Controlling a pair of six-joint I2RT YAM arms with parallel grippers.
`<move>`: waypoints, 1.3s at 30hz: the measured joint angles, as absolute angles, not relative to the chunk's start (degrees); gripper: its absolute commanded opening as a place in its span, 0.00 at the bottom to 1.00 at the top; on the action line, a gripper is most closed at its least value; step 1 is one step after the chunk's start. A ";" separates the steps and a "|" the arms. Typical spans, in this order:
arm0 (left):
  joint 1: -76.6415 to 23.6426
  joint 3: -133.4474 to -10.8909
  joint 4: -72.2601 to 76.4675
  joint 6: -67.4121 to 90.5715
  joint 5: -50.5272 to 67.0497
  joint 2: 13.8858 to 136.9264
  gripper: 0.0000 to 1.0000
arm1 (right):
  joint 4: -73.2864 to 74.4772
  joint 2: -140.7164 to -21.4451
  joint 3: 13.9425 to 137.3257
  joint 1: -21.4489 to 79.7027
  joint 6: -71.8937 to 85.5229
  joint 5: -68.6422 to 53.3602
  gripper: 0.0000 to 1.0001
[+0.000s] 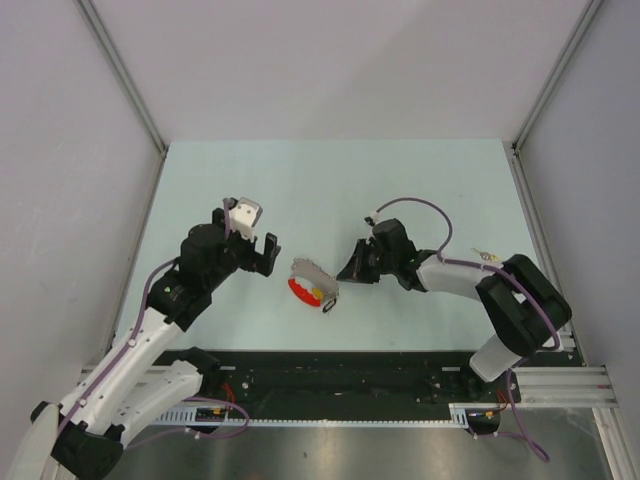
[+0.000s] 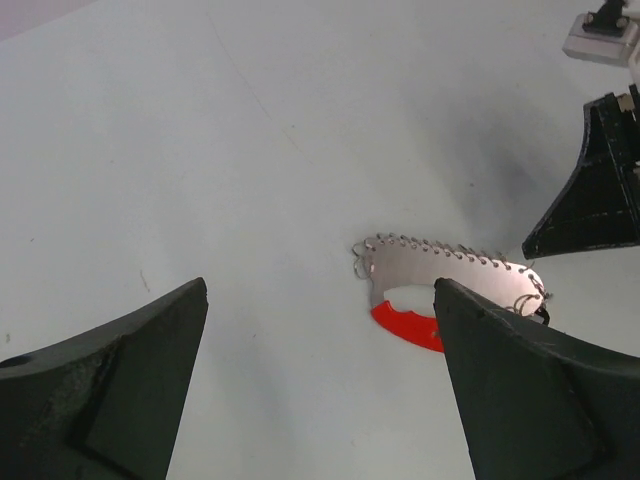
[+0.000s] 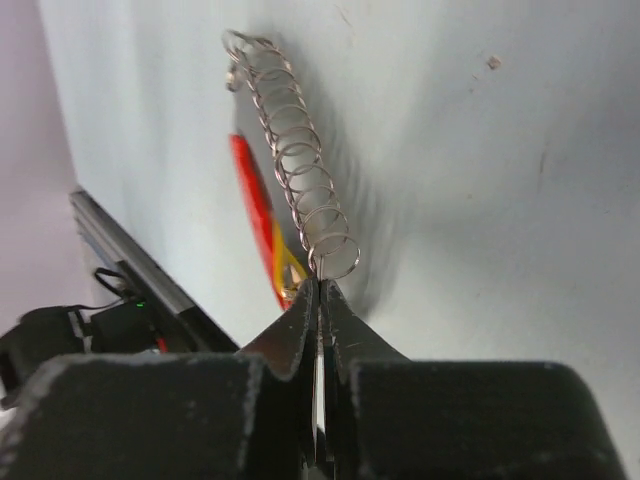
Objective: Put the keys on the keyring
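The keyring [image 1: 310, 281] lies mid-table: a grey strap edged with several small silver rings, with a red curved band [image 2: 405, 325] and a yellow piece [image 3: 285, 265] beside it. My right gripper [image 1: 342, 274] is shut just right of it. In the right wrist view its tips [image 3: 320, 286] meet at the nearest silver ring [image 3: 334, 256], and a thin silver piece runs from that ring in between them. My left gripper [image 1: 268, 256] hangs open just left of the keyring, fingers [image 2: 120, 390] wide apart and empty. A small silver and yellow thing, seemingly a key [image 1: 488, 257], lies by the right arm.
Grey walls with metal posts [image 1: 125, 75] close in the pale table [image 1: 330, 185] at the back and sides. A black rail [image 1: 380, 385] with cables runs along the near edge between the arm bases.
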State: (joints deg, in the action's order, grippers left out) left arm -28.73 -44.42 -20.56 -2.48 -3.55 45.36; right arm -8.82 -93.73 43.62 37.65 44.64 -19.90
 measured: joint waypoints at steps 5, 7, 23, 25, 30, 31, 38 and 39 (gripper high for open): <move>-29.61 -41.41 -16.27 -3.79 1.06 43.05 0.99 | -7.29 -86.76 43.62 35.99 48.05 -21.41 0.00; -31.57 -39.97 -13.87 -4.86 1.98 42.26 0.97 | -6.87 -84.20 43.62 35.57 49.34 -21.69 0.00; -54.04 -29.45 12.12 -7.07 -5.76 51.42 0.84 | -4.27 -73.54 43.59 35.00 61.58 -19.99 0.00; -54.85 -27.51 15.42 -7.05 -6.57 52.97 0.83 | -3.81 -73.54 43.57 34.72 61.91 -20.27 0.00; -55.96 -23.40 22.87 -7.57 -8.03 55.13 0.64 | -2.96 -73.54 43.57 34.02 61.84 -20.47 0.00; -56.29 -22.70 24.27 -7.84 -8.16 55.22 0.64 | -2.55 -73.54 43.57 34.00 61.76 -20.43 0.00; -59.16 -20.05 33.89 -10.13 -10.15 58.11 0.60 | -0.19 -73.54 43.51 34.02 60.86 -20.36 0.00; -59.79 -20.03 35.29 -10.68 -10.52 58.94 0.60 | -0.12 -73.54 43.51 34.04 60.84 -20.36 0.00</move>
